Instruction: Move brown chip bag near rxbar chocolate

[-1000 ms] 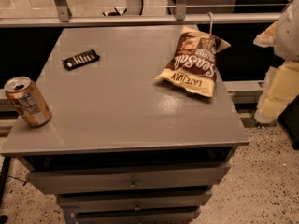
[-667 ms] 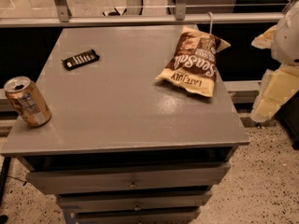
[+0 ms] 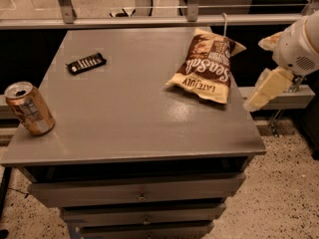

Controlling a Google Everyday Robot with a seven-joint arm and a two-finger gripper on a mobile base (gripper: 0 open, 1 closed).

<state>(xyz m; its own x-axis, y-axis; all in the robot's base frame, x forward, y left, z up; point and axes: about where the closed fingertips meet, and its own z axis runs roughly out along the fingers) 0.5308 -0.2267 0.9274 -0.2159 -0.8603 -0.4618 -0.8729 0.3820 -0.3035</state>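
- Currently nothing is done yet: the crinkly brown and cream-yellow chip bag with white "Sea Salt" lettering [image 3: 205,66] lies flat at about 2 o'clock on the grey tabletop [image 3: 129,118], with its top near the back edge.
- The small flat black wrapped rxbar chocolate with white lettering stripes [image 3: 86,63] lies at about 10 o'clock on the tabletop, well apart from the bag, with bare grey surface between them.
- The copper-coloured drink can [image 3: 29,108] stands upright at about 8 o'clock near the left edge. It is not part of the task.
- The cream-coloured gripper [image 3: 267,87] hangs off the tabletop's right edge at about 3 o'clock, below the white arm housing [image 3: 299,44]. It is near the bag but not touching it, and it holds nothing. It is wide open.
- Grey drawer fronts [image 3: 139,195] sit under the tabletop.
- My read of progress: the approach stage only. Still to do are the reach over the bag, the grasp, the carry toward 10 o'clock, and the set-down just beside the bar.
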